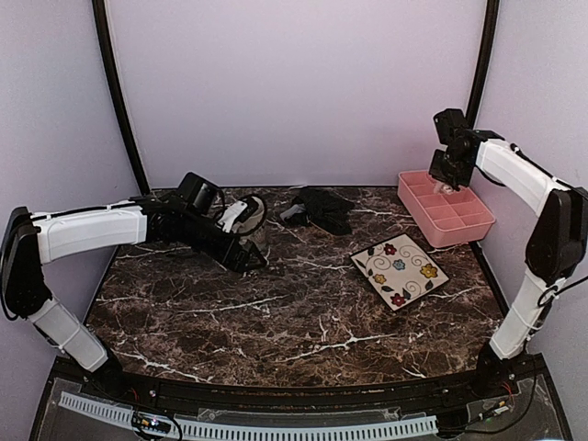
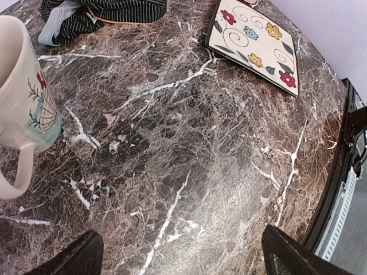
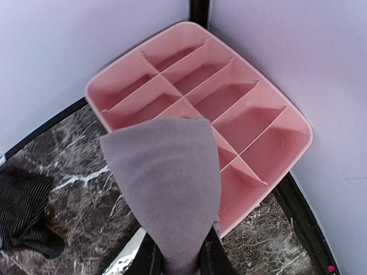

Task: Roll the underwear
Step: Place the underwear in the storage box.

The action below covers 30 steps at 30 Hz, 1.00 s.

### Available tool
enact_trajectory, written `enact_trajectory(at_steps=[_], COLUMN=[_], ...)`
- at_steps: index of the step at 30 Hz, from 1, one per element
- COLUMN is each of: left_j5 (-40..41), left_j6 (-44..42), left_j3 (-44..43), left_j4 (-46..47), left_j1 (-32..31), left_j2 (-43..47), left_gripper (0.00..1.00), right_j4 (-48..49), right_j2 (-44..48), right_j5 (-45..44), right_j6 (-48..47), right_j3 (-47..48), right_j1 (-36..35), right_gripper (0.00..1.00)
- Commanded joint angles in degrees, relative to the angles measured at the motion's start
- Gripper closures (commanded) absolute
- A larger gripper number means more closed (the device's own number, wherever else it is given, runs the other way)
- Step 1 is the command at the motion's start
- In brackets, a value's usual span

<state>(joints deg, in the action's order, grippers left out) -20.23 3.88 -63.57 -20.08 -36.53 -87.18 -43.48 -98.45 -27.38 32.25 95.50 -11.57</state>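
My right gripper (image 3: 180, 264) is shut on a pale mauve-pink underwear piece (image 3: 166, 183), which stands up from the fingers as a folded or rolled wedge. It hangs above the near-left part of the pink divided tray (image 3: 301, 127). In the top view the right gripper (image 1: 445, 180) is over the tray's (image 1: 478, 230) far end. The black ribbed underwear (image 1: 322, 208) lies crumpled at the table's back centre; it also shows in the left wrist view (image 2: 103, 11) and the right wrist view (image 3: 20, 212). My left gripper (image 2: 183, 260) is open and empty, low over bare marble (image 1: 250, 257).
A cream mug (image 2: 23, 103) with a plant print stands right beside the left gripper, also seen from above (image 1: 250, 217). A flowered white square plate (image 1: 399, 270) lies right of centre, also in the left wrist view (image 2: 252, 40). Walls close in behind the tray.
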Motion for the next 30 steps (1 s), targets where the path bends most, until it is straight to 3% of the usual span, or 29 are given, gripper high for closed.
enact_trajectory(at_steps=[1, 6, 10, 17, 21, 30], left_j5=[2.14, 3.45, 3.70, 4.66, 5.24, 6.13], left_j6=[1.06, 0.88, 0.53, -0.39, -0.79, -1.07], left_j3=[2.63, 3.33, 3.54, 4.09, 4.54, 4.68], left_j4=[0.81, 1.25, 1.61, 1.70, 1.82, 1.78], left_j1=[0.32, 0.33, 0.32, 0.32, 0.32, 0.32], left_j2=[3.50, 3.69, 3.00, 2.89, 2.89, 2.36], left_gripper=[0.01, 0.01, 0.01, 0.01, 0.01, 0.01], right_j4=[-7.41, -21.71, -28.84, -34.72, -34.12, -31.86], right_j2=[-3.02, -12.22, -19.03, -25.01, -25.24, -29.50], right_j5=[-1.30, 0.46, 1.60, 4.31, 7.65, 9.03], right_j6=[7.97, 23.02, 29.86, 38.56, 42.14, 42.96], right_j3=[4.11, 13.34, 20.75, 26.05, 24.32, 25.66], right_j1=[7.26, 10.74, 11.22, 11.23, 11.22, 10.93], right_gripper=[1.00, 1.00, 1.00, 1.00, 1.00, 1.00])
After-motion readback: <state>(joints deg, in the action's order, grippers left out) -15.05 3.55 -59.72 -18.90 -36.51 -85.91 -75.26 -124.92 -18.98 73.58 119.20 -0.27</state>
